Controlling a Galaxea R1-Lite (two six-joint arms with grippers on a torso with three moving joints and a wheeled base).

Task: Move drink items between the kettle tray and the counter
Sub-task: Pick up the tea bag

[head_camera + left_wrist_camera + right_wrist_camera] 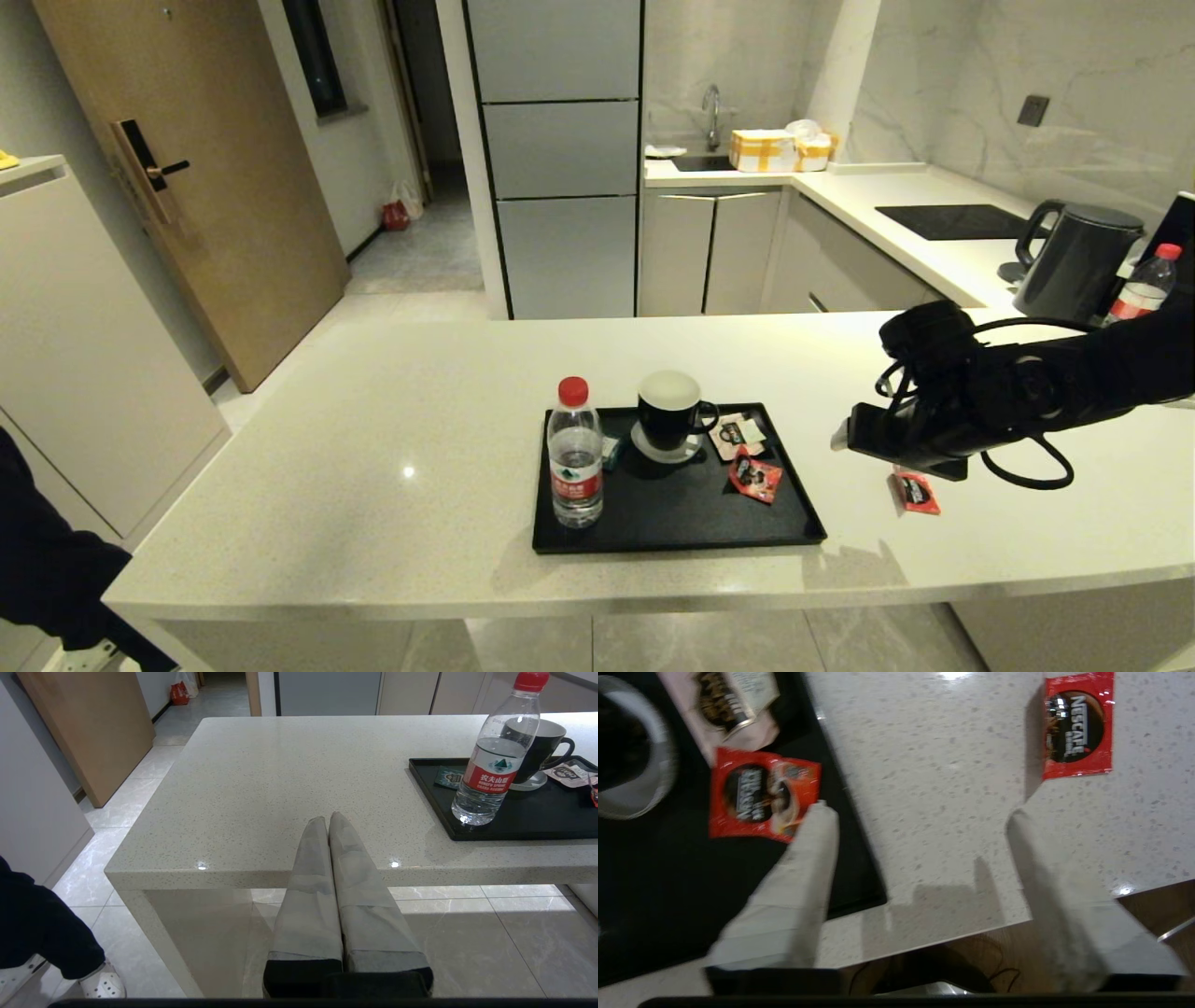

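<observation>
The clear water bottle [575, 453] [495, 756] with red cap stands upright on the front left corner of the black kettle tray [672, 523] [523, 821]. One red sachet [756, 476] [761, 794] lies on the tray's right side. The other red sachet [917, 492] [1078, 730] lies on the speckled counter [373, 448], right of the tray. My right gripper [840, 437] [919, 812] hovers open and empty over the counter between the tray's right rim and that sachet. My left gripper [328, 819] is shut and empty, low before the counter's front edge, left of the tray.
On the tray stand a black mug [668, 411] on a white coaster, a pale pink packet [736, 434] and a teal packet [448, 777]. A kettle [1074, 261], a second bottle [1144, 285] and a cooktop [952, 221] are at the back right. A person's leg [42, 933] is at the left.
</observation>
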